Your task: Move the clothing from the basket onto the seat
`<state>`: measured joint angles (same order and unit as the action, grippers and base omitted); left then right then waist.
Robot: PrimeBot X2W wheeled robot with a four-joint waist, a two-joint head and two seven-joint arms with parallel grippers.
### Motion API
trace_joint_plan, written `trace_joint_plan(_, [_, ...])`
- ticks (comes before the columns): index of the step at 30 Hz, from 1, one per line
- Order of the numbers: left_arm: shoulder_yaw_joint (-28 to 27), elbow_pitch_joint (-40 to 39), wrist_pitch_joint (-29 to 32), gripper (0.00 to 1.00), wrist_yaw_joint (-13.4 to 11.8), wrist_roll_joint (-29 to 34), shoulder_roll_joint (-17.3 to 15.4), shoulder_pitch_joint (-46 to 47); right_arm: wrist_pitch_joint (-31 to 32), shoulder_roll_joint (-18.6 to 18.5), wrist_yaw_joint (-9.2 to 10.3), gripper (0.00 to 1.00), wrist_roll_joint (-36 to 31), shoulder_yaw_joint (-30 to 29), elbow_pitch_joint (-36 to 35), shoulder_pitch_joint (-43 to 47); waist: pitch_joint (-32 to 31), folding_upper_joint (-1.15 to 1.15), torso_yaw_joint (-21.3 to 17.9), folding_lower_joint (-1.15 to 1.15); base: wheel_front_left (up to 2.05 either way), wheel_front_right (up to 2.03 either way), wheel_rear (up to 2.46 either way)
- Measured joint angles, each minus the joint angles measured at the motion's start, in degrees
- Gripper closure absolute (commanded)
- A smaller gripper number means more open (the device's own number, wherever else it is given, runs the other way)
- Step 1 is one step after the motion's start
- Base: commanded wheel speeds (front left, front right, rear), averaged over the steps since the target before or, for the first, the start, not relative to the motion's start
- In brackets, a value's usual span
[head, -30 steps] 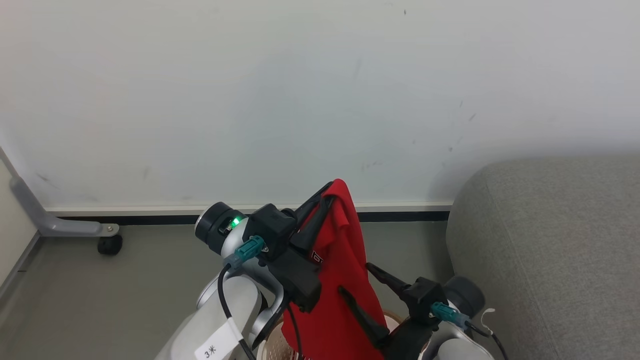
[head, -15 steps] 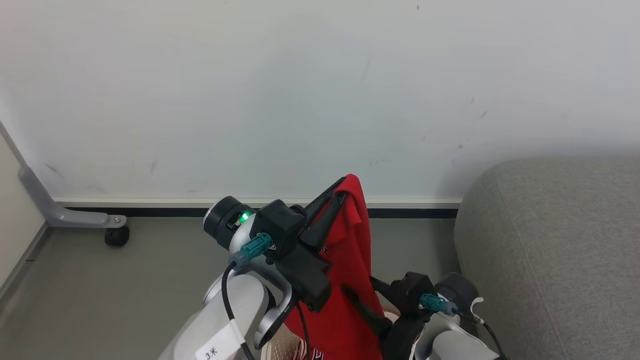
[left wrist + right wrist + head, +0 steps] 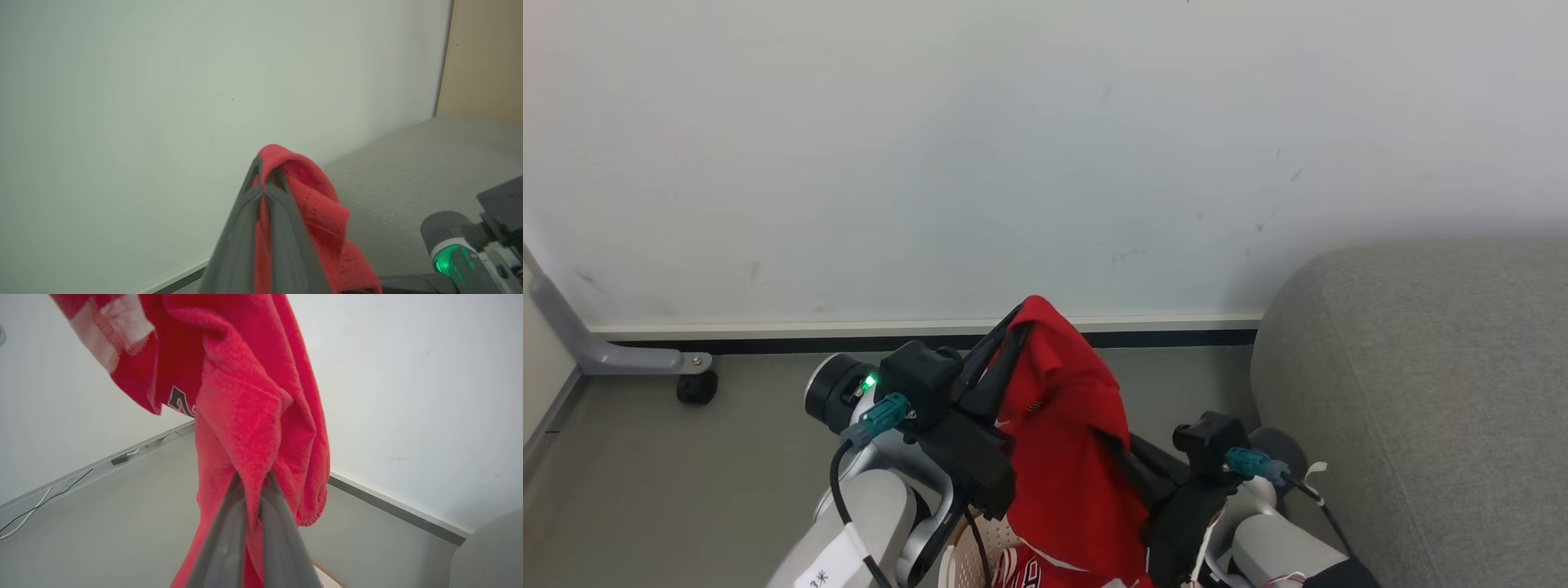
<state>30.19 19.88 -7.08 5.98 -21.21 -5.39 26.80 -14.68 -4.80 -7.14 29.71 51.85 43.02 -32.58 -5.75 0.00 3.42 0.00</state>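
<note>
A red garment of the clothing hangs in the air above the basket, which peeks in at the bottom edge. My left gripper is shut on its top fold, seen close up in the left wrist view. My right gripper is shut on a lower fold of the same garment, fingers pinching the fabric. A dark numeral and white panel show at the upper left of the right wrist view. More red fabric with striped trim lies in the basket. The seat stands at the right.
A white wall with a dark baseboard runs behind. A grey metal leg on a black caster stands at the left on the grey floor. The seat's rounded corner is close to my right arm.
The right gripper's fingers, spread apart a second ago, have shut on the hanging garment. The left gripper with the cloth has moved slightly left and lower. The head view has shifted a little.
</note>
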Motion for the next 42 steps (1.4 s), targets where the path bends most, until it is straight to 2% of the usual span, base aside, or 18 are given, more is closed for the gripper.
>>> trace_joint_plan(1, [-0.25,0.04,-0.01,0.51,-0.01,-0.10,-0.16,-0.56,0.00,-0.45,0.00,1.00,0.22,-0.36,-0.38,-0.07,0.01,0.00,-0.30,0.00,0.00,0.00,0.00])
trace_joint_plan(2, [-0.45,0.09,-0.02,0.18,-0.11,-0.36,-0.29,-1.09,-0.01,-1.02,0.00,1.00,0.56,-0.78,-0.79,-0.12,0.02,0.00,-0.61,0.00,0.00,0.00,0.00])
trace_joint_plan(3, [-0.68,0.15,-0.10,0.00,-0.54,-0.49,-0.37,-1.63,-0.01,-1.72,0.00,1.00,0.90,-1.23,-1.21,-0.18,0.02,0.00,-0.93,0.00,0.00,0.00,0.00])
trace_joint_plan(16, [-2.48,0.52,-2.18,0.00,-2.50,-2.94,-1.13,-9.66,0.00,-8.78,0.00,1.00,2.65,-7.24,-5.34,-1.01,-0.39,0.00,-5.29,0.00,0.00,0.00,0.00])
trace_joint_plan(23, [-1.12,0.65,-2.85,0.00,-2.49,-3.31,-0.83,-15.22,-0.01,-11.80,0.16,1.00,2.60,-9.27,-8.28,1.22,-0.88,0.00,-8.23,0.00,0.00,0.00,0.00])
trace_joint_plan(30, [0.52,0.89,-3.68,0.00,-2.50,-3.34,-0.56,-19.93,-0.01,-14.03,2.47,1.00,2.52,-11.12,-13.00,6.42,-1.27,0.00,-11.54,0.00,0.00,0.00,0.00])
trace_joint_plan(42, [3.01,0.09,-4.70,0.00,-2.97,-3.33,0.54,-22.83,0.00,-18.53,6.37,1.00,1.49,-13.39,-21.50,13.65,-1.25,0.00,-17.79,0.00,0.00,0.00,0.00])
